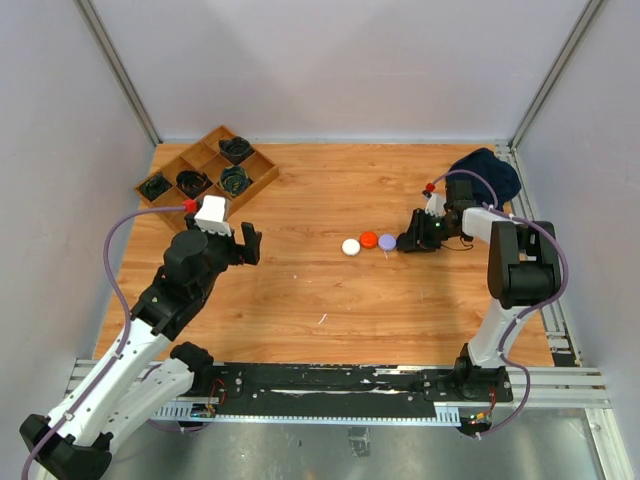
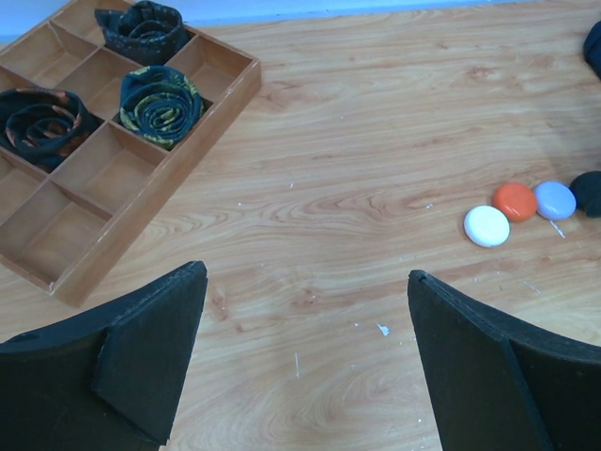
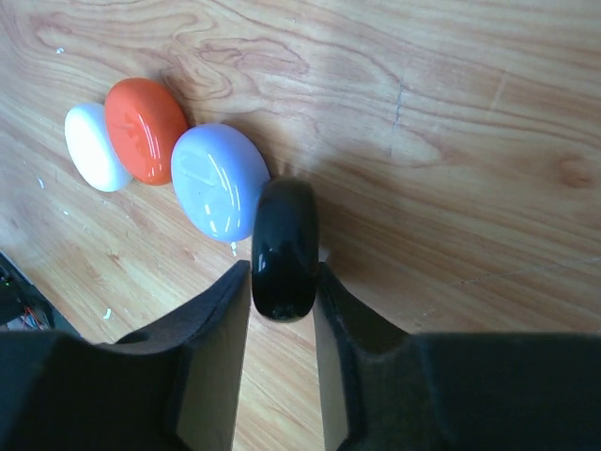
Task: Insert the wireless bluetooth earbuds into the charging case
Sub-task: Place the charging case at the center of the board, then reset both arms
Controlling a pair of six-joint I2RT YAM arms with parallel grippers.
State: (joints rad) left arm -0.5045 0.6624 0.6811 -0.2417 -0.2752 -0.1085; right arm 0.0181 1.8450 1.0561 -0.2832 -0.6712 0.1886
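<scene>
Right hand (image 3: 282, 277) grasps the black case (image 3: 285, 235) edge-on, long axis along its fingers (image 3: 221, 319); left hand (image 2: 307, 277) released.

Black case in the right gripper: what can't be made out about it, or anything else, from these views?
- Black case: in the right wrist view its near end is pinched between the fingers of the right gripper; no seam shows.
- Top view: it merges with the dark gripper.
- Left wrist view: the right edge cuts it off.
- Earbuds: none made out in any view; too small, if present.
- Dark blue bundle: top view, partly behind the right arm.
</scene>
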